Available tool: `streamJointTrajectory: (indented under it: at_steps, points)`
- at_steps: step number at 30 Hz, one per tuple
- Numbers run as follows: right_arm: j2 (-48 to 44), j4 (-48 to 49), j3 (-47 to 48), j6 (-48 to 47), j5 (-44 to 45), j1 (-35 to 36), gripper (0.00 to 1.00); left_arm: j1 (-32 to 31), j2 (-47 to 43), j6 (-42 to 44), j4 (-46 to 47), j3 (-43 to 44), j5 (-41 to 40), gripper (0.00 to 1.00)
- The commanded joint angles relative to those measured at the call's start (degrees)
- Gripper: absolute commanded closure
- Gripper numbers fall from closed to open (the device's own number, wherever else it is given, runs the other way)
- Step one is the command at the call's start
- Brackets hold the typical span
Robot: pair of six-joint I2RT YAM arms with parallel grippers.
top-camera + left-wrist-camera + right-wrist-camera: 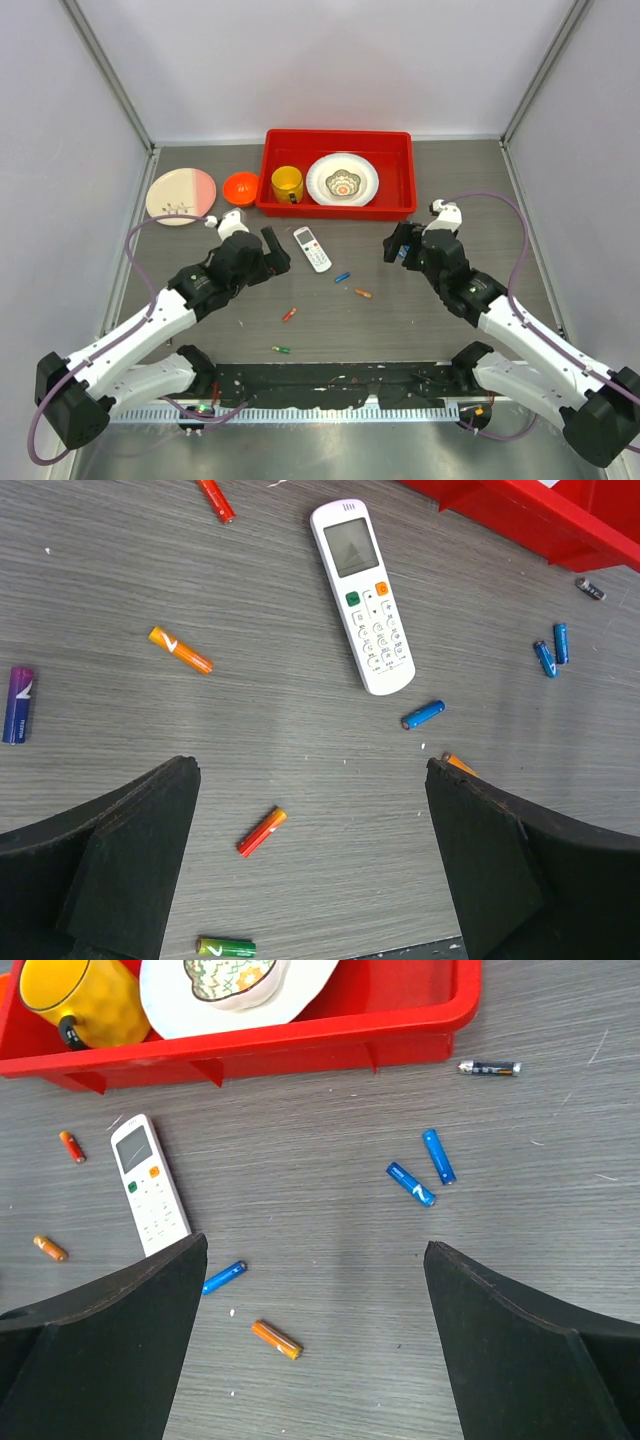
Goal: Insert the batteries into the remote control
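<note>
Black left gripper (pixel 272 250), jaws wide apart and empty, hangs just left of the white remote control (pixel 312 249) lying face up on the counter (pixel 400 320), long axis roughly near-to-far, loose batteries (pixel 342 277) scattered nearer, while the right gripper (pixel 398 243), equally spread, sits farther off.

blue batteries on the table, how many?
3. One blue battery lies by the button end of the remote control; two more blue batteries lie close together in front of the red tray. Others may be hidden.

Ten batteries (pixel 423 715), one remote (pixel 360 595), one tray (pixel 338 210), one mug (pixel 287 183), two plates (pixel 180 195), one orange bowl (pixel 240 186).
</note>
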Motion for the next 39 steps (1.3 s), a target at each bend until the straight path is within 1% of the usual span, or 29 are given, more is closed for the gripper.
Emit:
streamJointTrajectory:
  at_steps: [1, 3, 4, 6, 7, 8, 9, 10, 11, 12, 13, 14, 15, 16, 17, 18, 19, 20, 21, 24, 27, 32, 36, 39]
  points:
    - [-1.50, 0.01, 0.51, -1.24, -3.50, -0.07, 0.05, -0.01, -0.90, 0.40, 2.55, -0.96, -0.28, 0.00]
    - [-2.38, 0.62, 0.16, -1.33, -4.47, -0.07, 0.05, 0.16, -1.08, 0.06, 3.08, -1.66, -1.32, 0.00]
    - [-2.73, 0.89, -0.11, -1.33, -5.34, 0.01, 0.05, 0.08, -1.17, -1.25, 2.99, -2.54, -4.20, 0.00]
    - [-3.70, 1.24, -0.72, -0.63, -5.79, 0.01, 0.05, 0.86, -0.91, -2.57, 3.08, -4.03, -6.24, 0.00]
    - [-3.88, 1.50, -0.90, 0.42, -6.05, -0.07, 0.05, 1.65, -0.47, -3.54, 3.78, -5.17, -5.81, 0.00]
    - [-4.23, 1.42, -1.16, 0.61, -6.40, -0.07, 0.05, 2.70, 0.05, -3.11, 6.74, -5.62, -1.72, 0.02]
    - [-4.23, 1.42, -1.25, 0.61, -7.01, -0.07, 0.05, 2.71, 0.67, -2.15, 8.51, -5.71, 0.15, 0.05]
    - [-4.32, 1.16, -1.25, 0.17, -7.54, -0.07, 0.05, 2.71, 3.11, -2.23, 10.44, -4.75, 1.65, 0.10]
    - [-4.06, 0.54, -1.08, 0.25, -7.81, -0.07, 0.05, 2.28, 4.88, -3.10, 10.12, -3.52, 2.70, 0.10]
    - [-3.88, 0.10, -0.90, 0.52, -7.64, -0.07, 0.05, 1.66, 6.90, -3.98, 9.07, -1.77, 2.02, 0.10]
    - [-3.62, -0.34, -0.55, 1.04, -7.29, -0.07, 0.05, 0.88, 11.88, -4.77, 5.93, 2.34, 0.45, 0.09]
    - [-3.44, -0.95, -0.37, 1.39, -6.67, -0.07, 0.05, -1.05, 14.27, -6.34, 4.24, 4.64, -2.44, 0.09]
    - [-2.92, -1.39, -0.20, 1.57, -6.41, -0.07, 0.05, -2.11, 17.00, -7.40, 2.40, 9.27, -4.56, 0.07]
    - [-2.82, -1.83, 0.15, 2.18, -6.06, -0.07, 0.05, -3.08, 19.20, -8.98, -0.93, 11.32, -6.23, 0.04]
    - [-2.74, -2.62, 0.33, 2.36, -5.36, -0.07, 0.05, -4.04, 23.92, -11.69, -2.27, 13.26, -8.77, 0.00]
    - [-2.82, -2.89, 0.42, 2.80, -5.09, -0.16, 0.05, -4.14, 26.05, -14.24, -4.19, 16.76, -9.93, 0.00]
    - [-3.00, -3.15, 0.51, 3.15, -5.26, 0.01, 0.05, -4.14, 28.08, -15.66, -6.91, 18.36, -10.64, 0.00]
    - [-3.17, -3.33, 0.42, 3.59, -5.52, -0.07, 0.05, -4.23, 32.01, -16.81, -7.72, 19.85, -11.08, 0.00]
    - [-3.44, -3.16, 0.33, 4.03, -6.05, -0.07, 0.05, -4.23, 33.62, -18.73, -8.16, 22.13, -11.43, 0.00]
    - [-4.58, -3.42, 0.07, 4.47, -6.67, -0.07, 0.05, -4.23, 39.32, -19.63, -6.68, 25.04, -10.65, 0.00]
    - [-5.63, -4.47, 0.42, 4.30, -7.02, 0.01, 0.05, -4.14, 44.25, -19.11, -7.38, 28.46, -10.82, 0.00]
    - [-6.95, -5.70, 0.51, 3.95, -7.46, -0.07, 0.05, -3.70, 48.75, -16.82, -5.19, 30.94, -8.98, 0.00]
    - [-6.61, -5.61, 0.24, 3.60, -7.46, -0.07, 0.05, -2.74, 52.08, -16.73, -6.06, 34.01, -8.36, 0.00]
    - [-5.99, -5.79, 0.24, 3.33, -7.37, -0.07, 0.05, -1.42, 53.76, -16.82, -5.71, 34.20, -6.96, 0.01]
